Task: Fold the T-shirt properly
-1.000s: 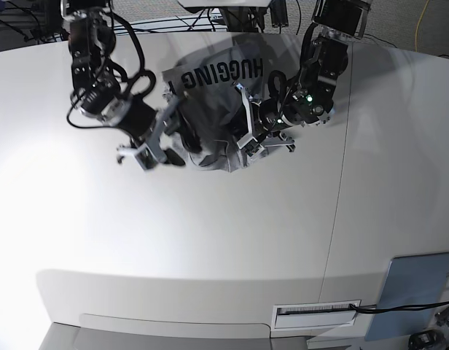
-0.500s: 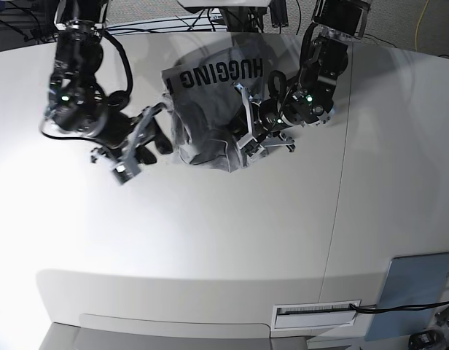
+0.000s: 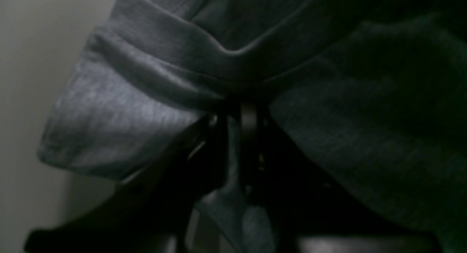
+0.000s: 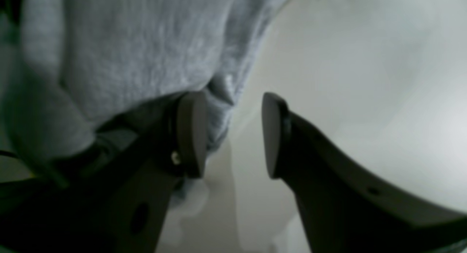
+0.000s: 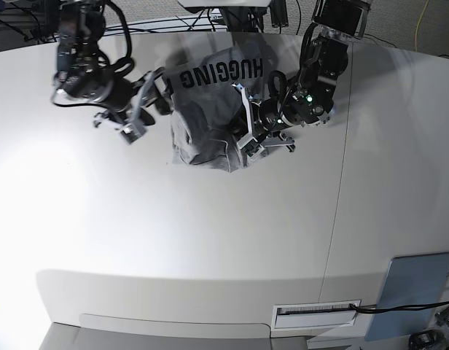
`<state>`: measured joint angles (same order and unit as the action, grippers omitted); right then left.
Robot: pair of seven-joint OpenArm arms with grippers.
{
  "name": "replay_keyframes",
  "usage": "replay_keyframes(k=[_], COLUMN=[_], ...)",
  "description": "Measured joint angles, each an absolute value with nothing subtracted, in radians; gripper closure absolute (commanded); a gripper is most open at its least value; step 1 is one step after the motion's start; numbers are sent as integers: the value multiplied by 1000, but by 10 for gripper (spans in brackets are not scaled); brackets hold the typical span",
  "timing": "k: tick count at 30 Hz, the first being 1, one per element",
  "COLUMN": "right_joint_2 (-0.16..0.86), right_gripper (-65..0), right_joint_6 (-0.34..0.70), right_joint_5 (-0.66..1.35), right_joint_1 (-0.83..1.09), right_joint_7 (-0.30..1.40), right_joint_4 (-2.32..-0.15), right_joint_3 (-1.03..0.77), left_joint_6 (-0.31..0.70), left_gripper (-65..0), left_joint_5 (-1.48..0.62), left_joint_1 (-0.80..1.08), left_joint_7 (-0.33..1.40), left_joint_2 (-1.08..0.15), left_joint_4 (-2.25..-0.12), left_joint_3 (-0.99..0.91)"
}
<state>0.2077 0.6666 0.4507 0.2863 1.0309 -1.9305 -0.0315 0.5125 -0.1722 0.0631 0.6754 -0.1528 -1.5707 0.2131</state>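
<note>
Two arms flank the T-shirt [image 5: 210, 109] in the base view; it lies bunched at the far middle of the tabletop [image 5: 210, 240], its "HUGGING" lettering running side to side along the far edge. The left gripper [image 5: 248, 135] is buried in the shirt's near-right fold, while the right gripper [image 5: 137, 109] sits just beside the opposite edge.

Left wrist view: dark fingers [image 3: 248, 136] stand nearly together with a pinch of grey cloth [image 3: 109, 110] between them, so this arm grips the shirt.

Right wrist view: the fingers [image 4: 191, 136] stand apart and empty; the shirt's edge [image 4: 146, 56] shows past the inner side of one, with bare tabletop in the rest of the gap. That edge probably lies beyond the fingers, not between them.
</note>
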Motion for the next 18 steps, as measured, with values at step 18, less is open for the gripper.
replay_keyframes(k=[18], right_joint_2=[210], right_gripper=[-245], right_joint_6=[491], right_joint_5=[128], right_joint_1=[169], right_joint_7=[799], right_joint_4=[-1910], right_joint_3=[231], left_joint_6=[513], left_gripper=[-79], left_joint_5=[-173], left_joint_1=[63], left_joint_7=[675], left_joint_2=[-153], left_joint_4=[-1571], left_joint_3=[213])
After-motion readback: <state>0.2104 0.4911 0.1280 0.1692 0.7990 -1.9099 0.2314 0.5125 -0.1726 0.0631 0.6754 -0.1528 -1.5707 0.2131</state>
